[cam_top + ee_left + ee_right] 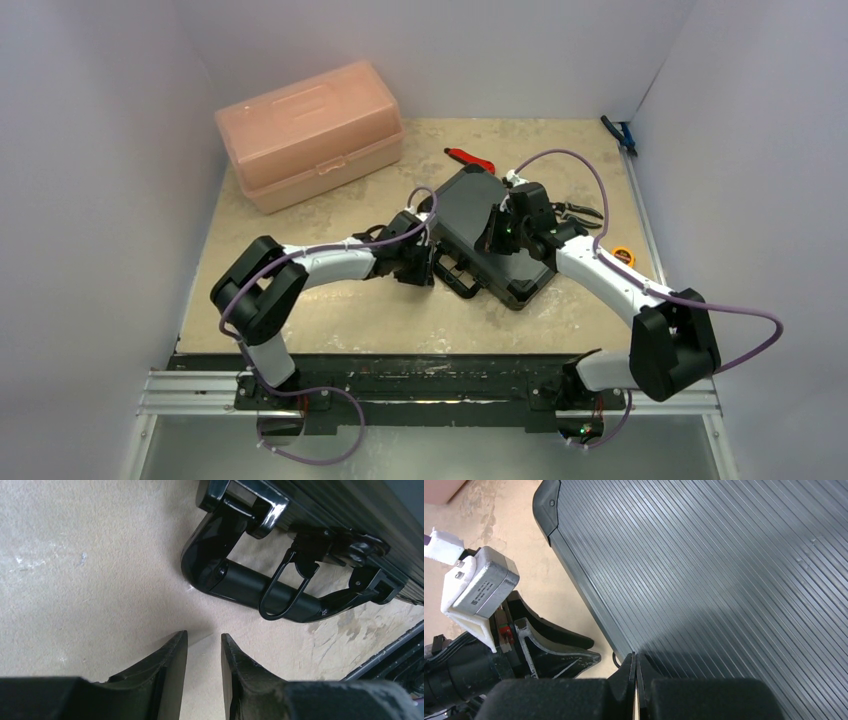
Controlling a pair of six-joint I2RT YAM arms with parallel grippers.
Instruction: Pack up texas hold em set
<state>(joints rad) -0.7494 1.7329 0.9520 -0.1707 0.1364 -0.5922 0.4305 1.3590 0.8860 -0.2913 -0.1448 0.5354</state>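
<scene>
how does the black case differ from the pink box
The black case is opaque, flat and ribbed; the pink box is translucent and taller. The case lies in the middle; the box stands in the far left corner. Both have their lids down.

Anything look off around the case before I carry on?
One thing: the briefcase lid is down, but by the handle a wire latch loop hangs loose instead of hooked, so that catch looks unfastened. The case also lies slanted to the table edges. Nothing looks spilled or damaged.
</scene>
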